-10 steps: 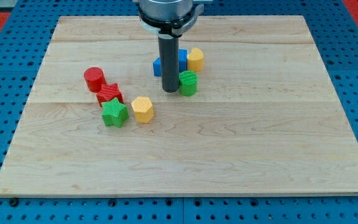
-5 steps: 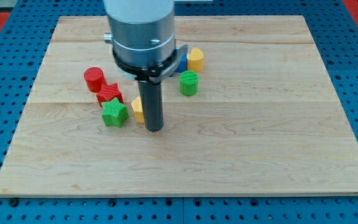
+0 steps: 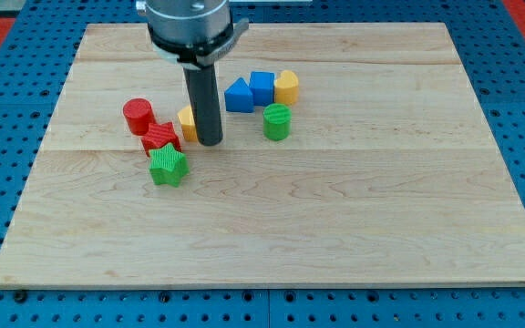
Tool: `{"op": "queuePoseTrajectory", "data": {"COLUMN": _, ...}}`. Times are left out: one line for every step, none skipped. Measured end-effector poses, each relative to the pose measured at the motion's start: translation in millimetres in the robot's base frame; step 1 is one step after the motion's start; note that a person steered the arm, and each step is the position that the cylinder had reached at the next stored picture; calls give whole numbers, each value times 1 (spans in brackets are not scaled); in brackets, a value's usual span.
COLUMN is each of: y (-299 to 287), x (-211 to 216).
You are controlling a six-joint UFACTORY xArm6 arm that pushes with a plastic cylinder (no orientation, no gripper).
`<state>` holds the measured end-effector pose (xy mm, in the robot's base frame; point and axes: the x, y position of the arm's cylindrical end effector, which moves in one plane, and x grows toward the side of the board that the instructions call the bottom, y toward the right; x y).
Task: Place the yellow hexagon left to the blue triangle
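Landmark: blue plastic triangle block point(image 3: 238, 96) | yellow plastic hexagon block point(image 3: 188, 123) is seen left of it, slightly lower, a gap between, half hidden by the dark rod | my tip point(image 3: 209, 142) is pressed against the hexagon's right | no claw is fitted | placement judged nearly done.

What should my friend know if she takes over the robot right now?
My tip is down on the board, right against the yellow hexagon, on its side toward the view's right; the rod hides part of it.
The blue triangle sits up and to the view's right of the hexagon, with a gap between them.
Beside the triangle are a blue cube and another yellow block; a green cylinder stands below them.
Done: the hexagon is already on the triangle's left side.
Left: probably nudge it up toward the triangle's row.
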<state>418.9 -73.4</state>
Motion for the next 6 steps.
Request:
{"op": "queuePoseTrajectory", "data": {"y": -13, "x": -15}}
{"op": "queuePoseTrajectory", "data": {"y": -13, "x": -17}}
{"op": "queuePoseTrajectory", "data": {"y": -22, "x": -20}}
{"op": "queuePoseTrajectory", "data": {"y": -37, "x": -20}}
{"op": "queuePoseTrajectory", "data": {"y": -41, "x": -27}}
{"op": "queuePoseTrajectory", "data": {"y": -41, "x": -42}}
